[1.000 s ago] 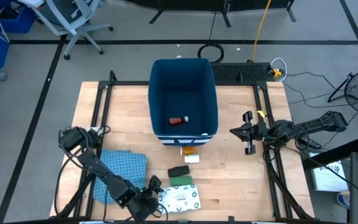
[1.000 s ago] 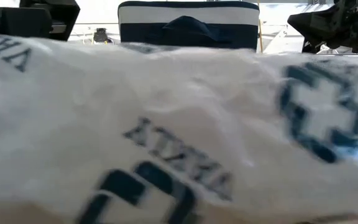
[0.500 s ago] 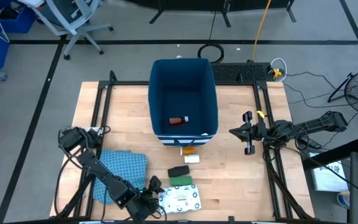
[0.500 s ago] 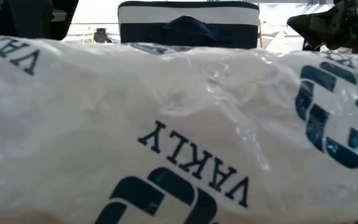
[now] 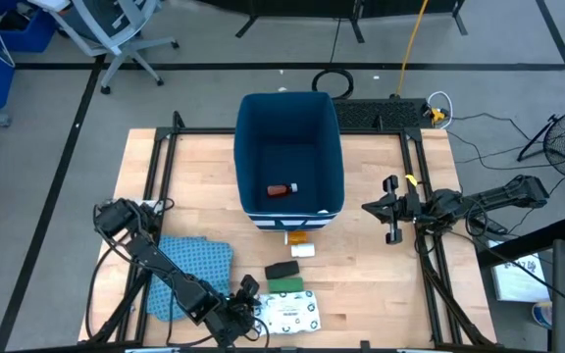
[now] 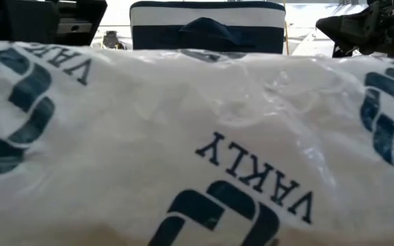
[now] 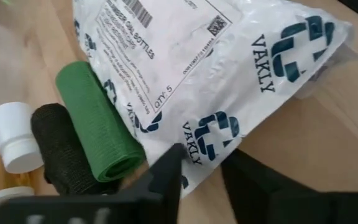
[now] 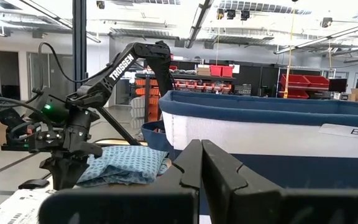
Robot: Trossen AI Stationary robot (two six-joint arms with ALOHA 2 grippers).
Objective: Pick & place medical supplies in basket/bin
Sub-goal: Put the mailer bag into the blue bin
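The white blue-printed packet [image 5: 290,314] lies flat near the table's front edge and fills the low view [image 6: 197,137]. My left gripper [image 5: 246,312] is at its left end, closing on it [image 7: 201,158]. Beside the packet lie a green block [image 7: 98,124], a black block [image 7: 61,149] and a small white piece [image 7: 14,137]. A small orange piece [image 5: 297,236] lies close to the bin's near wall. The dark-blue bin [image 5: 333,147] stands at the far middle with a red white-capped tube [image 5: 282,189] on its floor. My right gripper [image 5: 392,208] hovers shut to the right of the bin. My left gripper has the packet's left corner [image 7: 194,146] between its two fingers. The fingers come from the table's left, slanting down. One finger [image 7: 166,171] lies over the packet's edge, and the other [image 7: 247,180] stands over bare wood beside it. The packet rests flat on the table.
A blue patterned cloth [image 5: 189,270] lies on the table to the left of the packet, under my left arm. Bare wood shows to the right of the packet and between the bin and my right arm. Black frame rails run along the table's left and right sides.
My left gripper has nudged toward the table's right edge. In the low view the packet's print has slid steadily to the right, so the packet has slid that way along the table and stayed flat.
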